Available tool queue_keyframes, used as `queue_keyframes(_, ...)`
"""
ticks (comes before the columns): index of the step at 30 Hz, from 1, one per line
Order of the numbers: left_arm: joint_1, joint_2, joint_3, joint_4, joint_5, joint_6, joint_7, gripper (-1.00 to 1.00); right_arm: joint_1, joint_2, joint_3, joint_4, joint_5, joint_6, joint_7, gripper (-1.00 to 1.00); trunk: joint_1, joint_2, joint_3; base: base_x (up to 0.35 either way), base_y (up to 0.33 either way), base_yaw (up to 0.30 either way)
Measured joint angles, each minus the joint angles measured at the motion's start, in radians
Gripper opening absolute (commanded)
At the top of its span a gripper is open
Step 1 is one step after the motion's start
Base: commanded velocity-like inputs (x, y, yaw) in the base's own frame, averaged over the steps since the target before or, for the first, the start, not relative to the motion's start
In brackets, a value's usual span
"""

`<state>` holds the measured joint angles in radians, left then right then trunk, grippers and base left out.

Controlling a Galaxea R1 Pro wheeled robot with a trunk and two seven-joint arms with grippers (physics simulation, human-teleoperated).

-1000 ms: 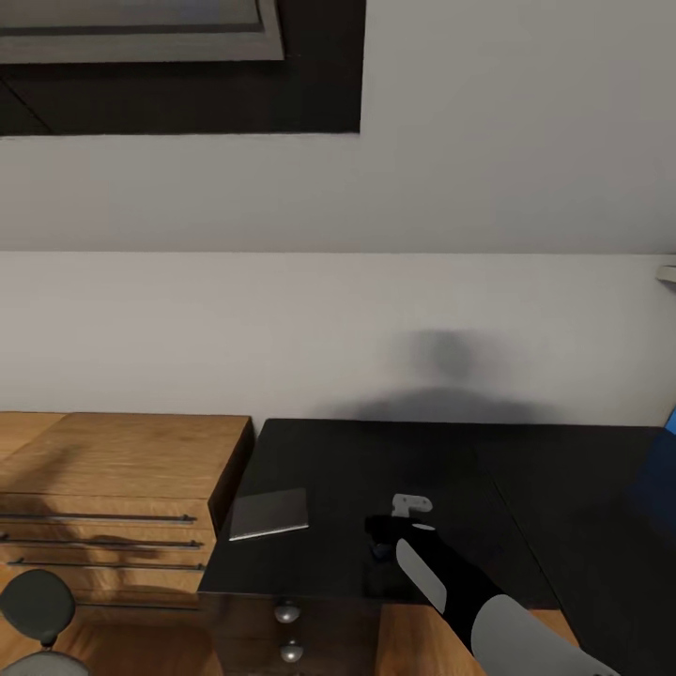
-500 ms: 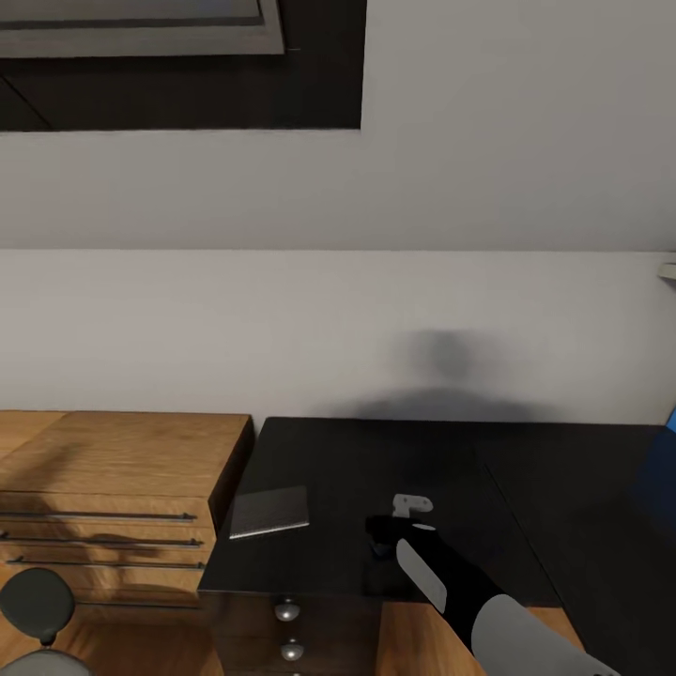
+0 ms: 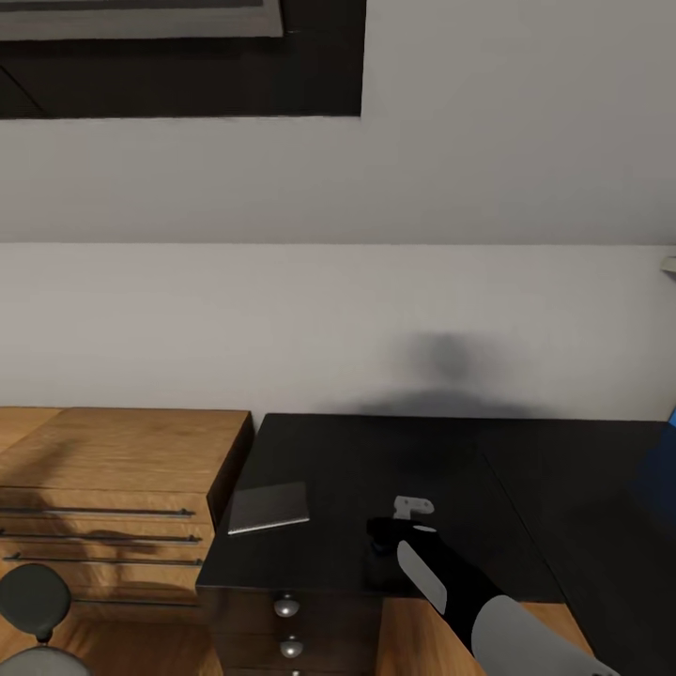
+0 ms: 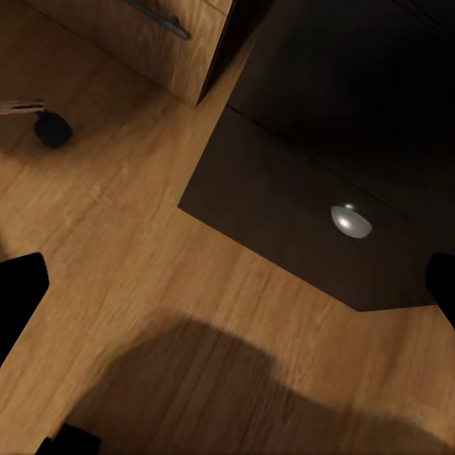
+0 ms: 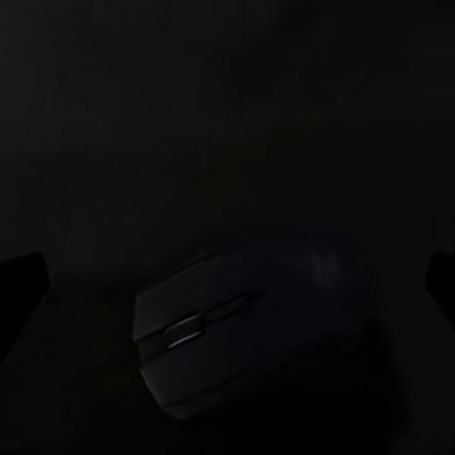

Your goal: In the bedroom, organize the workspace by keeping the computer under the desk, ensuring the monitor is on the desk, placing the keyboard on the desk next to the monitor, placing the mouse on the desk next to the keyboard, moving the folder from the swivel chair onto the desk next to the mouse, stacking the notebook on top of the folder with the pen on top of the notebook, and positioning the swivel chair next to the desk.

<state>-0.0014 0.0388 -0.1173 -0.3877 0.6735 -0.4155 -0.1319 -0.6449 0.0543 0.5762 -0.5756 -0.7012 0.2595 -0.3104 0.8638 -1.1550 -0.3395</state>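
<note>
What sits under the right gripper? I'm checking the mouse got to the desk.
The mouse lies on the black desk below the right gripper; in the head view the gripper hides it.

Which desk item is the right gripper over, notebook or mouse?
The mouse: the dark rounded one under the right gripper. The notebook, flat and grey, lies toward the wood cabinet.

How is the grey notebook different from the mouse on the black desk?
The notebook is flat, thin and pale grey with straight edges; the mouse is dark, rounded and humped. The notebook lies out in the open near the desk's left edge; the mouse sits right under the right tool, between its open fingers. Both rest on the black desk top.
</note>
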Motion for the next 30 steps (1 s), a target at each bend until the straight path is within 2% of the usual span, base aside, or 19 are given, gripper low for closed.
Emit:
queue_keyframes(14, 0.0, 0.0, 0.0, 0.0, 0.0, 0.0, 0.0, 1.0, 0.0, 0.0, -0.001, 0.008, 0.0, -0.001, 0.0, 1.0, 0.054, -0.098, -0.044, 0.0, 0.0, 0.0)
queue_keyframes(30, 0.0, 0.0, 0.0, 0.0, 0.0, 0.0, 0.0, 1.0, 0.0, 0.0, -0.001, 0.008, 0.0, -0.001, 0.0, 1.0, 0.054, -0.098, -0.044, 0.0, 0.0, 0.0)
